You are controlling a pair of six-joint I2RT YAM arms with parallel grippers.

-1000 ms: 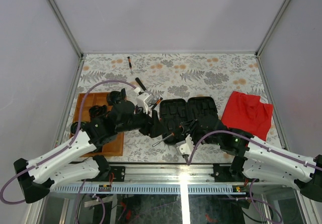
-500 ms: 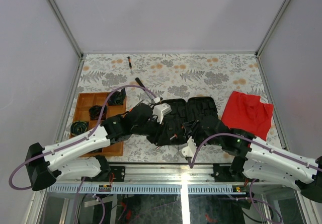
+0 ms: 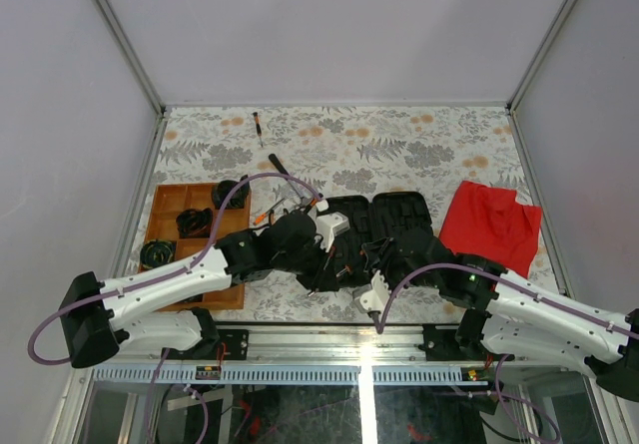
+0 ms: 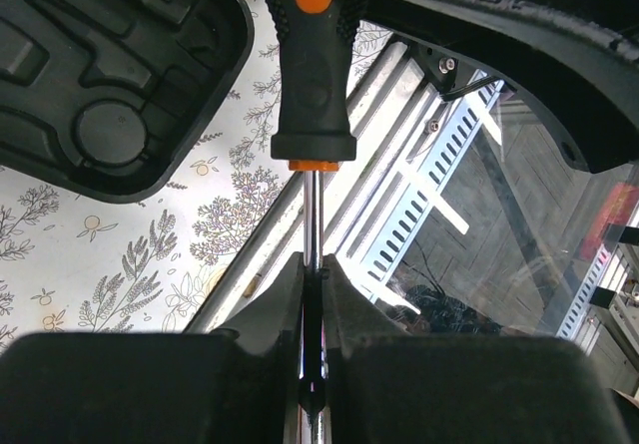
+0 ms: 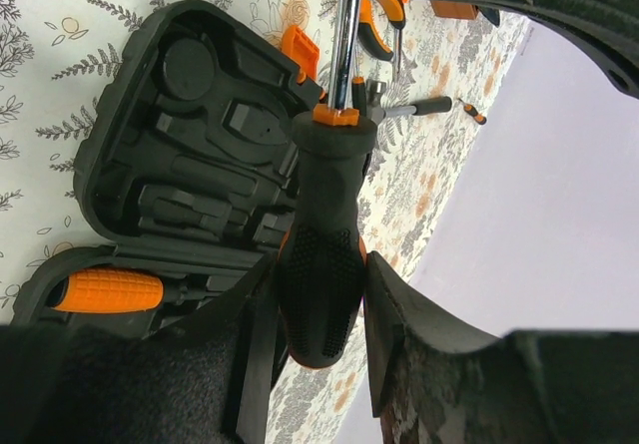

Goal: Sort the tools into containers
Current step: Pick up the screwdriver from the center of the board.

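arms (image 3: 150, 289): 2 | black tool case (image 3: 404, 215): 1 | wooden tray (image 3: 165, 203): 1 | red cloth (image 3: 489, 224): 1

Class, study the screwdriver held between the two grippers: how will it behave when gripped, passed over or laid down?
The screwdriver is probably rigid: its steel shaft runs straight into the left gripper. That smooth shaft may slip; the textured handle in the right gripper likely grips better. Laid down, the rounded handle could roll.

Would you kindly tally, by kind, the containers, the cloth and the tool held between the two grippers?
Wooden tray: 1
Black tool case: 1
Red cloth: 1
Screwdriver: 1
Total: 4
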